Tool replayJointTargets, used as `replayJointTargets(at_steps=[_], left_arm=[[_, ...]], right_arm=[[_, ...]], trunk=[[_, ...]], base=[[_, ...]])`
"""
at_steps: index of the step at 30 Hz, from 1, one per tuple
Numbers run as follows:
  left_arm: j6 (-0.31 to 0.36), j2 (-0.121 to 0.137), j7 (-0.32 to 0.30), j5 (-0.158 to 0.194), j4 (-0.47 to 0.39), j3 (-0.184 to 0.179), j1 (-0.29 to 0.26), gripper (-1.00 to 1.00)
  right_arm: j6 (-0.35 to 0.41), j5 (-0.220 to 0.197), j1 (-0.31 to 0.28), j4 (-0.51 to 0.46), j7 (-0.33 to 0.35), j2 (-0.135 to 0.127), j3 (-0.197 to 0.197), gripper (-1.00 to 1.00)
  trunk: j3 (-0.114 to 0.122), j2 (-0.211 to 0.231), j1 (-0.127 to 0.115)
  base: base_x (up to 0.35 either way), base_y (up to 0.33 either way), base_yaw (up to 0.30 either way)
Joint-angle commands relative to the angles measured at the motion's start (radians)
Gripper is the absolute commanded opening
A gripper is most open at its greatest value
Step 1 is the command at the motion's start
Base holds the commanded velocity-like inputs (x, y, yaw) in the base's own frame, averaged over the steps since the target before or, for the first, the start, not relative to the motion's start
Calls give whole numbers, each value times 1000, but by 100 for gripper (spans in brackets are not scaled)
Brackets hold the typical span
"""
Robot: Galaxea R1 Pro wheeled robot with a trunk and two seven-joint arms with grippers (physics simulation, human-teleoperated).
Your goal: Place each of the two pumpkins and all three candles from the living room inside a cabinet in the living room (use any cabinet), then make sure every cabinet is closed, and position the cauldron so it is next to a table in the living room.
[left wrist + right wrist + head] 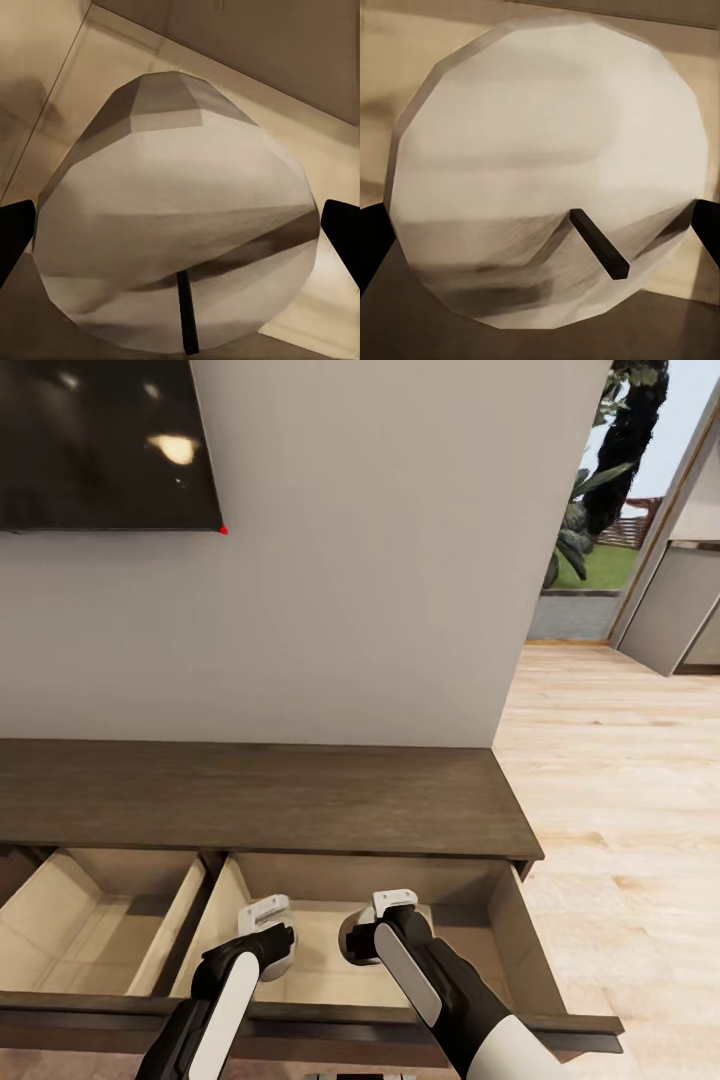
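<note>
In the head view both arms are seen lowered into the open right-hand drawer of the cabinet (270, 795), the left gripper (268, 950) and the right gripper (362, 940) each closed about a candle, presumably so that the candles can be set on the drawer's pale floor; a second drawer beside it also stands open. In the left wrist view the left candle (176, 232) is shown clamped between the dark fingertips (15, 236), its wick towards the camera; in the right wrist view the right candle (547, 172) is held likewise, above the beige drawer bottom.

a home living room is indicated: a dark screen (105, 445) is mounted on a pale wall above a long low wooden cabinet (250, 795), wood flooring (620, 780) is laid at right, and a garden (600, 560) is seen far right.
</note>
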Motion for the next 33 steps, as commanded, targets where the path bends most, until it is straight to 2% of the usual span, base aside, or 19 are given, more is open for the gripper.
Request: replayJointTargets(at_steps=[1, 8, 11, 17, 18, 22, 23, 31, 33], left_arm=[[0, 0, 0, 0, 0, 0, 0, -100], [-1, -1, -1, -1, -1, 0, 0, -100], [-1, -1, -1, -1, -1, 0, 0, -100], [-1, -1, -1, -1, -1, 0, 0, -100], [-1, -1, -1, -1, -1, 0, 0, -100], [-1, -1, -1, -1, -1, 0, 0, -100], [-1, -1, -1, -1, -1, 0, 0, 100], [-2, -1, -1, -1, -3, 0, 0, 100], [-3, -1, 0, -1, -6, 0, 0, 100]], right_arm=[[-1, -1, 0, 0, 0, 0, 0, -100], [0, -1, 0, 0, 0, 0, 0, -100], [0, -1, 0, 0, 0, 0, 0, -100], [1, -1, 0, 0, 0, 0, 0, -100], [1, -1, 0, 0, 0, 0, 0, 100], [-1, -1, 0, 0, 0, 0, 0, 100], [-1, -1, 0, 0, 0, 0, 0, 100], [0, -1, 0, 0, 0, 0, 0, 100], [1, -1, 0, -1, 1, 0, 0, 100]], trunk=[[0, 0, 0], [0, 0, 0], [-12, -1, 1], [-12, -1, 1], [-12, -1, 1], [-12, -1, 1], [-12, -1, 1], [-12, -1, 1], [-4, 0, 0]], base=[[80, 0, 0], [19, 0, 0], [1, 0, 0], [0, 0, 0], [0, 0, 0], [0, 0, 0], [0, 0, 0], [0, 0, 0], [0, 0, 0]])
